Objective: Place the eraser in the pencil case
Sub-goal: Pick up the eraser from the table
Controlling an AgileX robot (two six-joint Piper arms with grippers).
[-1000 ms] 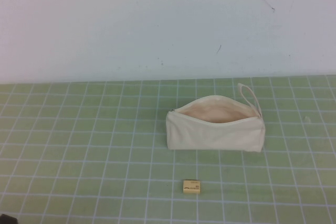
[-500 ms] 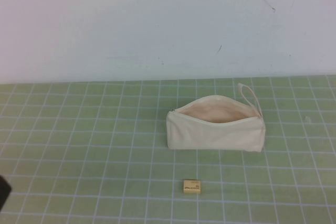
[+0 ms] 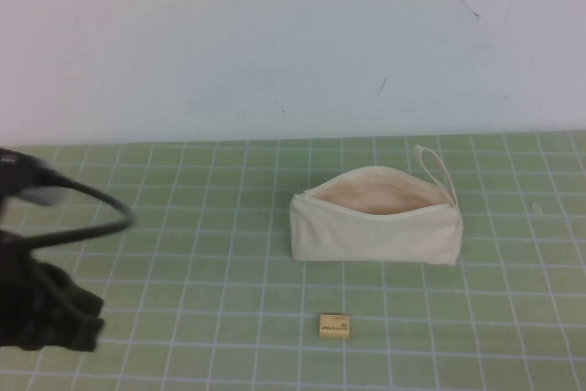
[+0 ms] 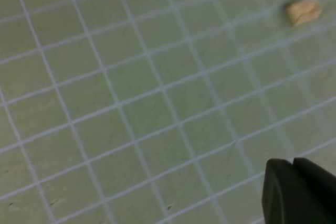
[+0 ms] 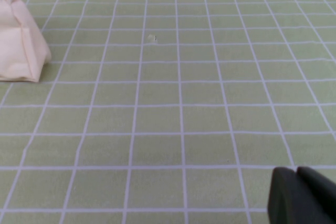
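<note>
The pencil case is a cream-white pouch standing on the green grid mat, its zip open and the beige lining showing, with the loop strap at its right end. The eraser is a small tan block lying on the mat in front of the pouch, apart from it. My left arm is at the far left, well away from both. In the left wrist view my left gripper is shut and empty, with the eraser far off. My right gripper is shut and empty, with one end of the pouch far from it.
The green grid mat covers the table up to a white wall at the back. A black cable loops off the left arm. A small pale speck lies on the mat to the right of the pouch.
My left arm has come into the high view from the lower left corner and now fills the left edge. The pouch and eraser have not moved.
</note>
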